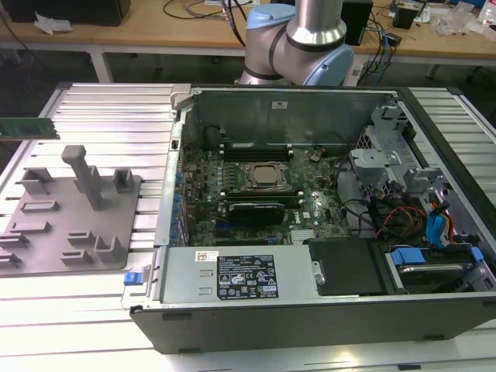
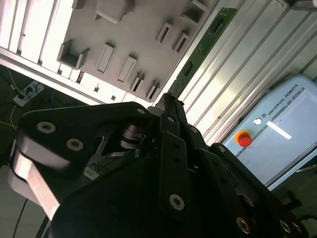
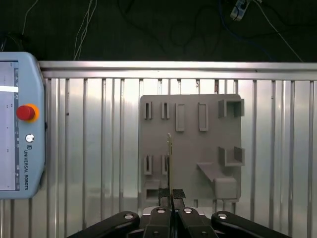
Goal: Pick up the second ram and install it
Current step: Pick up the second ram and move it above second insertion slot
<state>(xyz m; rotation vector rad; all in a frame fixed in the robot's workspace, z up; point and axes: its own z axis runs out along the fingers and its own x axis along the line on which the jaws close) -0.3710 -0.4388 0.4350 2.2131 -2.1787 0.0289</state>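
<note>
The second ram (image 3: pixel 170 158) is a thin green stick, seen edge-on in the first wrist view, and my gripper (image 3: pixel 171 196) is shut on its middle. It hangs over the grey fixture plate (image 3: pixel 190 148) and touches none of the plate's blocks. In the second wrist view the ram (image 2: pixel 205 42) runs out from the black fingertips (image 2: pixel 167 101) across the ribbed table. The exterior view has the ram (image 1: pixel 27 128) held level in the air at the far left edge, above the fixture plate (image 1: pixel 70 225).
An open computer case (image 1: pixel 310 310) fills the exterior view's middle and right, with the green motherboard (image 1: pixel 256 194) inside. A teach pendant (image 3: pixel 20 124) with a red button lies on the ribbed metal table (image 3: pixel 99 148). The arm's base (image 1: pixel 298 39) stands behind the case.
</note>
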